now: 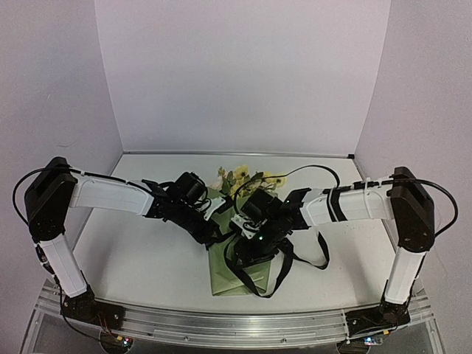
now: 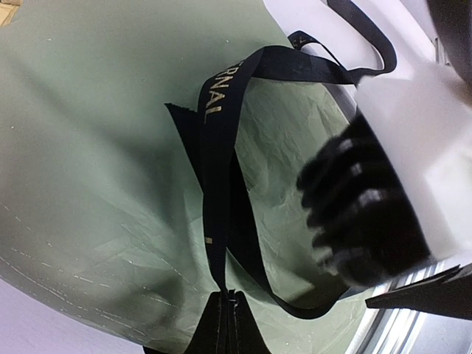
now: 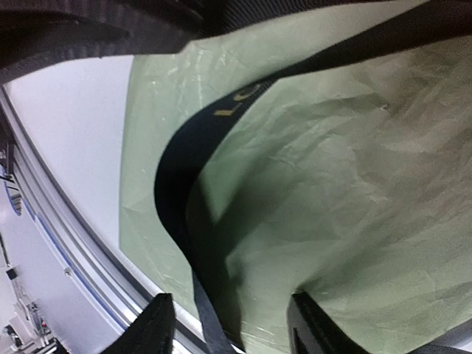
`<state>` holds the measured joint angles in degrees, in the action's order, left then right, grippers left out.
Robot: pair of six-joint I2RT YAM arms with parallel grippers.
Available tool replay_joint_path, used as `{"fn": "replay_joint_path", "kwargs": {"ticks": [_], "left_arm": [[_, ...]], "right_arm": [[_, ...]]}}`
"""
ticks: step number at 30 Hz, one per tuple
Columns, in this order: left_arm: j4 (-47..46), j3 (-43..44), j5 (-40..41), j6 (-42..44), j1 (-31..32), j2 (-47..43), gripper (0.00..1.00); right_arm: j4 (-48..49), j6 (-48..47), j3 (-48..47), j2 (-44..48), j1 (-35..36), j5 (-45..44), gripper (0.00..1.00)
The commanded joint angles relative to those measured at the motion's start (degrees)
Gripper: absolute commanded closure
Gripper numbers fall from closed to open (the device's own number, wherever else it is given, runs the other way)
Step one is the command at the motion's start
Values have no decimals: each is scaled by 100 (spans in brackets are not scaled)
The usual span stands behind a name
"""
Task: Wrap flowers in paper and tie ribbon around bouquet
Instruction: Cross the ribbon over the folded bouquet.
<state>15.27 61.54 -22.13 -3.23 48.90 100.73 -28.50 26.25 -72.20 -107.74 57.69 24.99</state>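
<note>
One surface (image 1: 133,258), white and matt. You see it boxed in by three plain pale walls (image 1: 236,74): one along the far edge and one down each side, meeting at the far corners. One ribbed aluminium rail (image 1: 221,324) runs along the near edge. Both of your arm bases are bolted to it, close to the near corners.

One bouquet (image 1: 234,274), lying at the middle of the surface. It is a creased wrap of olive-green paper (image 2: 88,147) with its lower end toward the near edge. The flowers (image 1: 243,177), pale yellow and cream with green leaves, show at the end toward the far edge.

One ribbon (image 2: 214,140), black and narrow, with gold lettering. You will find it laid across the paper in slack loops, one of them trailing off the right side onto bare surface.

Left arm (image 1: 110,195): reaches in from the left edge over the bouquet. The left jaws are pinched together on the ribbon, and your left wrist view shows one strand running into them.

Right arm (image 1: 346,203): reaches in from the right edge, its head just beside the left one above the paper. The right jaws stand apart. The ribbon runs between the two fingers (image 3: 158,328), loose in the gap as far as your right wrist view shows.
</note>
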Motion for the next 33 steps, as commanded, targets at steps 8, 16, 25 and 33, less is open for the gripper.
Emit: {"fn": "replay_joint_path", "kwargs": {"ticks": [8, 16, 25, 33], "left_arm": [[147, 252, -90, 95, -21, -37, 99], [168, 265, -75, 96, -21, -19, 99], [179, 256, -88, 105, -21, -7, 99], [133, 228, -114, 111, -21, -27, 100]], "right_arm": [[27, -179, -223, -22, 154, 454, 61], [-17, -199, -162, -34, 167, 541, 71], [-42, -99, -145, -55, 151, 426, 100], [-24, 426, 51, 296, -281, 564, 100]]}}
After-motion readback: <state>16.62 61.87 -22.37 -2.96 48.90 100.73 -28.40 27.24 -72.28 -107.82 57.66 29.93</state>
